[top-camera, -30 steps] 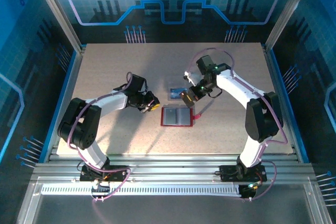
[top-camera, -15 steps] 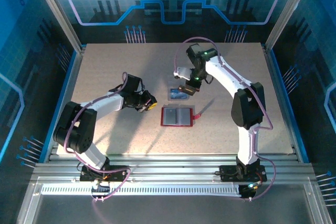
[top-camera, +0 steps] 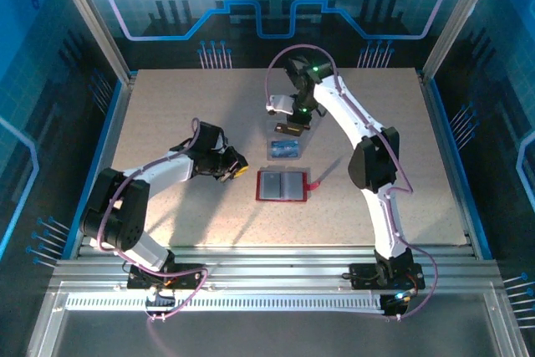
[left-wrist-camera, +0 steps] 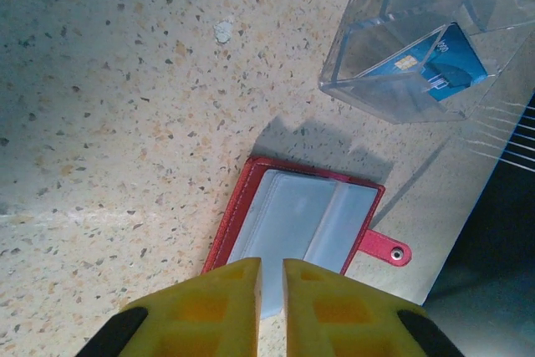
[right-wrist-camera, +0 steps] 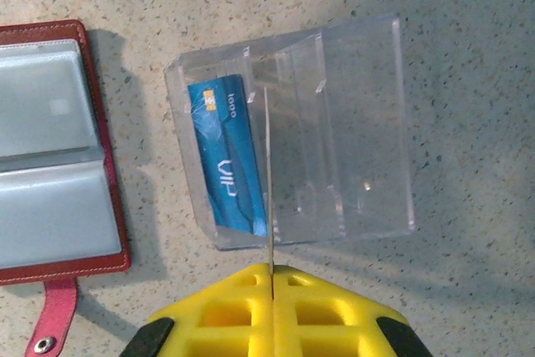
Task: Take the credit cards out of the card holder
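The left gripper (left-wrist-camera: 272, 272) hangs just left of the card holder (top-camera: 282, 185), its yellow fingers almost pressed together with a thin slit between them and nothing in it. The holder lies open and flat on the speckled table (left-wrist-camera: 109, 123). Its grey pockets face up and look empty, and the red strap tab (right-wrist-camera: 54, 319) sticks out from its right edge.

Just beyond the holder stands a clear box (right-wrist-camera: 359, 148) with upright dividers. A blue card (right-wrist-camera: 227, 156) already sits in the compartment nearest the holder. The right gripper (right-wrist-camera: 272, 275) is above that box on the holder's far side, its fingers pressed together on an edge-on card (right-wrist-camera: 270, 173) whose face cannot be read from here.

The step in hand looks to be dropping this card into the box. In the wrist view the held card lines up almost with a divider, so it may catch there. It would go better to shift a touch away from the holder, over the next free compartment, and come down straight with the card kept vertical. The fingers should spread only once the lower edge is inside the walls.

Count: two cards, one card holder, one clear box, two grippers
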Controlling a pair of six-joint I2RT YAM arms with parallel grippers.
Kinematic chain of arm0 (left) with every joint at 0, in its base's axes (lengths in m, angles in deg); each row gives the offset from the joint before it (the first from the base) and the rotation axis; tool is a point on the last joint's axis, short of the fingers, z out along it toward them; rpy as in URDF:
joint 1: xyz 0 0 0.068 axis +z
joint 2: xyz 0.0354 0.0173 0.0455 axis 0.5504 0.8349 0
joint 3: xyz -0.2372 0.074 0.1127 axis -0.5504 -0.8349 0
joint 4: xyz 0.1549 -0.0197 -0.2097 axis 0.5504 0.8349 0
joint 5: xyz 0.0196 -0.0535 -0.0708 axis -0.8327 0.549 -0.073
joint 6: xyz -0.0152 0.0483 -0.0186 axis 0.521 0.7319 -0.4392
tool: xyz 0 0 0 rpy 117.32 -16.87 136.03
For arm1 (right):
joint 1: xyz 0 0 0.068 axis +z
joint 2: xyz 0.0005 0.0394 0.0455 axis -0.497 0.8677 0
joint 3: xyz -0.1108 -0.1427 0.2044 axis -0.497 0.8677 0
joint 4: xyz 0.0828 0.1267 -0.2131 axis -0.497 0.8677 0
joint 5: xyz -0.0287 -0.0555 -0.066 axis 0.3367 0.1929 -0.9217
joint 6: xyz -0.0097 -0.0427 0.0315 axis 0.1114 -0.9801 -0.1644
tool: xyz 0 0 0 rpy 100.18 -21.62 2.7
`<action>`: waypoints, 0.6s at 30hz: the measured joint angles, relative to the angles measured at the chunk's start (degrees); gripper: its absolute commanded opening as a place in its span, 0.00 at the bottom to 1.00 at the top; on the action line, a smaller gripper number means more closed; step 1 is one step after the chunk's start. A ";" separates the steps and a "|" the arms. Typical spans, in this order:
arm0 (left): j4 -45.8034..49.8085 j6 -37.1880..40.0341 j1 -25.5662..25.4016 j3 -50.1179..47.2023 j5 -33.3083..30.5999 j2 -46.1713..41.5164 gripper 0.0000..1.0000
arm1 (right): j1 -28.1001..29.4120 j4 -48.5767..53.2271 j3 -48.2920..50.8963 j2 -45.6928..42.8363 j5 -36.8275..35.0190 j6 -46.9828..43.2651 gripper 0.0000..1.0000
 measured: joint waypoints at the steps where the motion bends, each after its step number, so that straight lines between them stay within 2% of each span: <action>1: -0.13 -0.26 0.00 -0.13 -0.02 0.00 0.16 | 0.09 0.81 -1.68 1.05 -0.11 -0.22 0.00; 8: -0.76 -0.70 0.09 -0.85 -0.13 -0.37 0.16 | 0.79 3.93 -8.35 6.43 -0.68 -1.38 0.00; 18: -1.62 -0.70 0.20 -1.25 -0.44 -0.39 0.16 | 1.49 4.31 -8.81 8.72 -0.66 -1.40 0.00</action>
